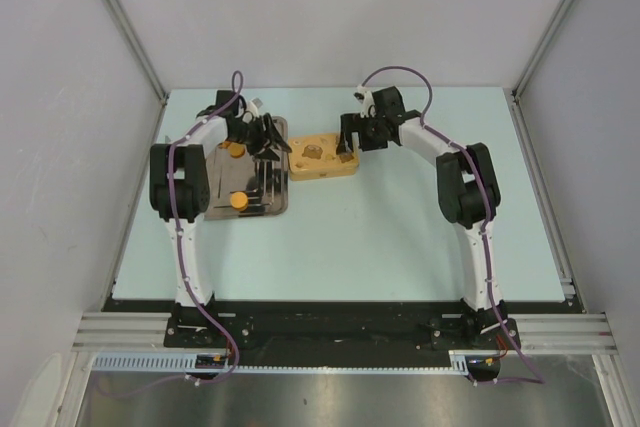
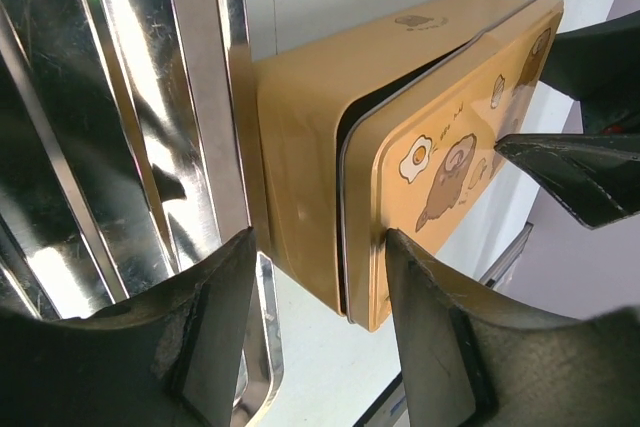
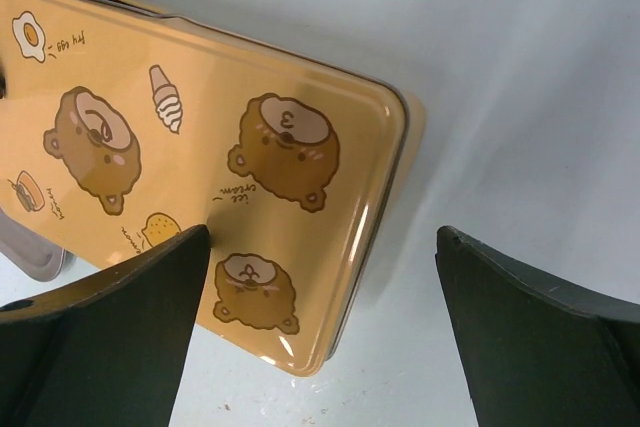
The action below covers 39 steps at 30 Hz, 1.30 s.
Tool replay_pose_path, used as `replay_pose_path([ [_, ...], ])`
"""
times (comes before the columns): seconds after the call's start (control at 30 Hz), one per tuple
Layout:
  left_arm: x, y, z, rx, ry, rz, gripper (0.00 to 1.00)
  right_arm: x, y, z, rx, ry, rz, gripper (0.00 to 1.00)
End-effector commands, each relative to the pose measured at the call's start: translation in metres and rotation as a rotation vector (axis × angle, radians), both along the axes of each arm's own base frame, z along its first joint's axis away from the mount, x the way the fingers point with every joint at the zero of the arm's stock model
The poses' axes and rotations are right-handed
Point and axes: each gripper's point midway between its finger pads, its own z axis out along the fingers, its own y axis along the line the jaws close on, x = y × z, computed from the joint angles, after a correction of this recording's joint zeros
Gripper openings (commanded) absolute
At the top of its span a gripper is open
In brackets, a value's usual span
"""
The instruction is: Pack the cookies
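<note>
Two orange cookies lie on the shiny metal tray at the left. The light green cookie is out of view. A yellow tin with bear pictures sits just right of the tray, its lid slightly ajar. My left gripper is open at the tin's left end; in the left wrist view the tin's corner stands between the jaws. My right gripper is open above the tin's right end; in the right wrist view it straddles the edge of the lid.
The tray's ribbed floor and rim touch the tin's left side. A finger of the right gripper shows in the left wrist view. Enclosure walls and aluminium posts stand around the pale table.
</note>
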Motion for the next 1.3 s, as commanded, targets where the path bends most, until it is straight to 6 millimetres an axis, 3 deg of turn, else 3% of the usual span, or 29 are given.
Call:
replay_pose_path([
  [0.0, 0.001, -0.009, 0.038, -0.002, -0.093, -0.009, 0.59, 0.005, 0.008, 0.016, -0.014, -0.043, 0.005, 0.99],
  [0.47, -0.002, -0.018, 0.047, -0.013, -0.109, -0.008, 0.59, 0.008, 0.023, 0.02, -0.03, -0.052, 0.015, 0.98],
  [0.9, -0.008, -0.031, 0.035, 0.011, -0.094, -0.038, 0.59, 0.009, 0.03, 0.017, -0.042, -0.049, 0.022, 0.98],
  [1.27, -0.008, -0.03, 0.023, 0.032, -0.082, -0.038, 0.53, 0.008, 0.032, 0.016, -0.043, -0.047, 0.025, 0.98],
])
